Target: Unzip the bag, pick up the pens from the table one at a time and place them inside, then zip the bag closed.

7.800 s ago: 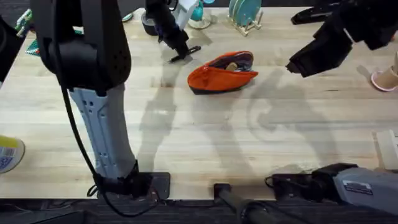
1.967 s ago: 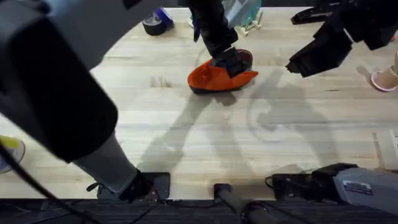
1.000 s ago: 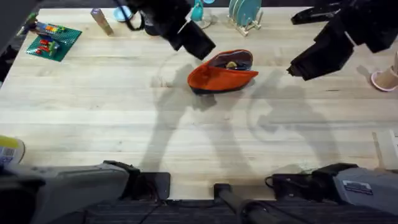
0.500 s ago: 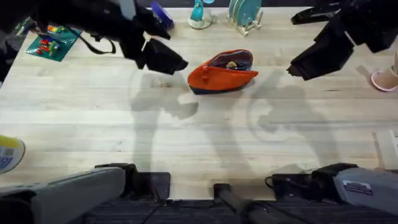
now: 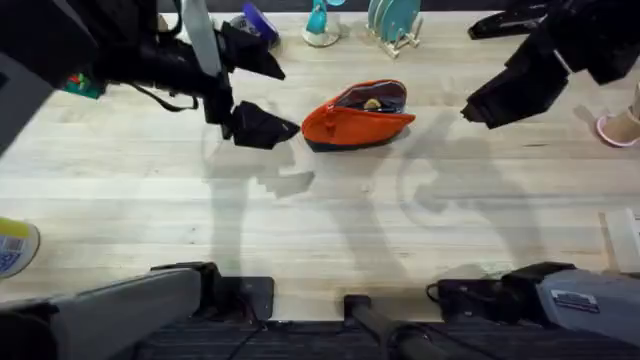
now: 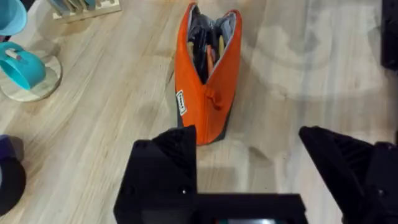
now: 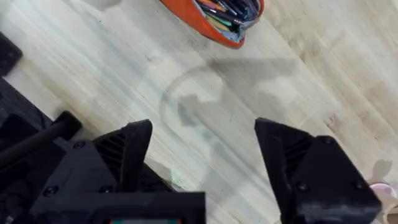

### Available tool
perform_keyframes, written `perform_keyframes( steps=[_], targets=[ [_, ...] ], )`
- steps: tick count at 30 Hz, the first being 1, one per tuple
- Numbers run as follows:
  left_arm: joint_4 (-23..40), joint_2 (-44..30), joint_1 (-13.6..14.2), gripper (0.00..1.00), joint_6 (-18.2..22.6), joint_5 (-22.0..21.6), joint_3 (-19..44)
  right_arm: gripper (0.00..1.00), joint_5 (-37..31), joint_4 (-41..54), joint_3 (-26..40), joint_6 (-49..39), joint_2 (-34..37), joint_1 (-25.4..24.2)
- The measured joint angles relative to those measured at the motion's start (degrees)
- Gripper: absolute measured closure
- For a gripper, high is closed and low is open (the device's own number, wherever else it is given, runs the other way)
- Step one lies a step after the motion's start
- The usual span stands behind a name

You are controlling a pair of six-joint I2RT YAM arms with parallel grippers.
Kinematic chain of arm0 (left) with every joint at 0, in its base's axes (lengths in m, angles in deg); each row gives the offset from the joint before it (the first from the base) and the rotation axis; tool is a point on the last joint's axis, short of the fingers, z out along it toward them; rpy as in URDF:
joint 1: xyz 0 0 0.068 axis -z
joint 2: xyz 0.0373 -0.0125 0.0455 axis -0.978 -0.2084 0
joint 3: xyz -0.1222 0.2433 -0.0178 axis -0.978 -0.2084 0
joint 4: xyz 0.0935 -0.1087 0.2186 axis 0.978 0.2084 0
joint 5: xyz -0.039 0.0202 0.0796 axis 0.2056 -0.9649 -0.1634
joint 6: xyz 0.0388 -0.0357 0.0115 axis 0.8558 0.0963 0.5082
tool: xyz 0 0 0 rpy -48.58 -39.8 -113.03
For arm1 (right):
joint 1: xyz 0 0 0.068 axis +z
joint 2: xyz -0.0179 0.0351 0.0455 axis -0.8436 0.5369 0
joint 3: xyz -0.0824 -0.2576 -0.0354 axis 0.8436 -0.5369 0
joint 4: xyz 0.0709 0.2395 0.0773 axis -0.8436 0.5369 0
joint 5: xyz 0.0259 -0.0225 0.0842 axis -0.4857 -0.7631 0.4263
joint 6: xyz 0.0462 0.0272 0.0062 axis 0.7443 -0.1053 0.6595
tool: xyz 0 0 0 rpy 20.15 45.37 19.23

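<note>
One bag [image 5: 357, 117], unzipped, small unreadable side tag; your left gripper [image 5: 268, 126] spread empty at its nine o'clock, right gripper [image 5: 480, 108] spread at three o'clock.

Bright even light, soft shadows (arms' own), table [image 5: 330, 230]

Overhead camera sat above the arm bases, looking down and forward over the whole worktop [image 5: 330, 230]. Left wrist camera looked down close on the bag [image 6: 206, 74], past its own gripper [image 6: 255, 165]. Right wrist camera viewed from higher and farther off. All three views shared the bag.
</note>
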Motion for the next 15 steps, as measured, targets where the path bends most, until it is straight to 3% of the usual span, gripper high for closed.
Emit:
perform_keyframes(
  steps=[10, 12, 15],
  targets=[
    [-6.62, 0.00, -0.29, 0.006, 1.41, 0.10, -5.20, 0.005, 0.00, 0.01, 0.00, 0.53, -0.01, 0.01],
    [-6.98, 0.00, -4.81, 0.006, 1.45, -0.30, -5.49, 0.005, 0.02, -0.01, 0.00, 0.62, -0.01, 0.01],
    [-7.00, 0.00, -5.51, 0.006, 1.44, -0.33, -5.49, 0.006, 0.02, -0.08, 0.00, 1.46, 0.00, 0.01]
  ],
)
